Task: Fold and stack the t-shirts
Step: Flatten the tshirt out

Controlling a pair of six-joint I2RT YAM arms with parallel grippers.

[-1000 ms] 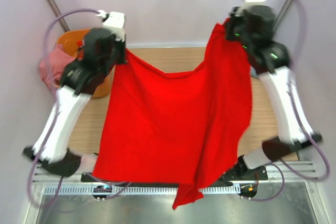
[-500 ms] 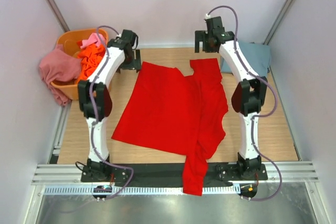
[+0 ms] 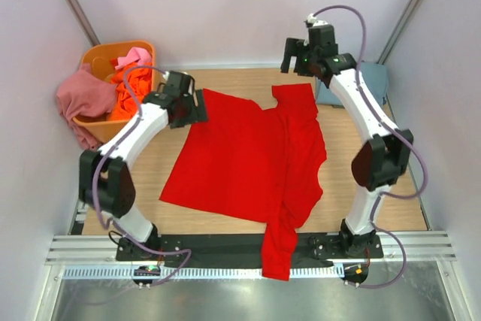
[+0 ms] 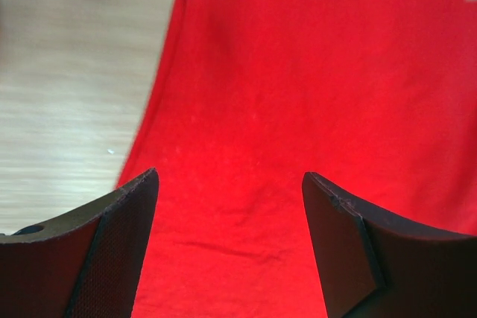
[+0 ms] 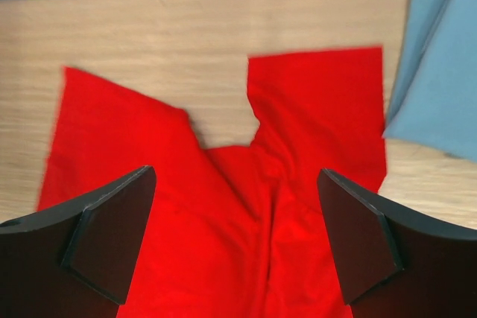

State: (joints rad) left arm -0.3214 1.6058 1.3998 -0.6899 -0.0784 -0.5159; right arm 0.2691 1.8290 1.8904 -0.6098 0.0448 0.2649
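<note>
A bright red t-shirt (image 3: 240, 163) lies spread on the wooden table (image 3: 296, 189). Its right side is bunched in folds, and one end hangs over the near edge. My left gripper (image 3: 198, 106) hovers open just above the shirt's far left corner; in the left wrist view its fingers (image 4: 134, 206) frame flat red cloth (image 4: 298, 72). Open as well, my right gripper (image 3: 295, 62) hangs above the shirt's far right part (image 5: 313, 109), nothing between its jaws. A grey-blue t-shirt (image 3: 372, 80) lies at the far right, also visible in the right wrist view (image 5: 440, 72).
An orange plastic tub (image 3: 96, 56) stands at the far left corner, holding orange (image 3: 128, 84) and pink (image 3: 134, 56) shirts. A dusty rose shirt (image 3: 79, 99) drapes over its left side. Metal rails (image 3: 240, 249) run along the near edge. Walls close in on both sides.
Both grippers opened and let go of the red t-shirt, which dropped from hanging in the air to lying on the table. The left arm came down toward the table.
</note>
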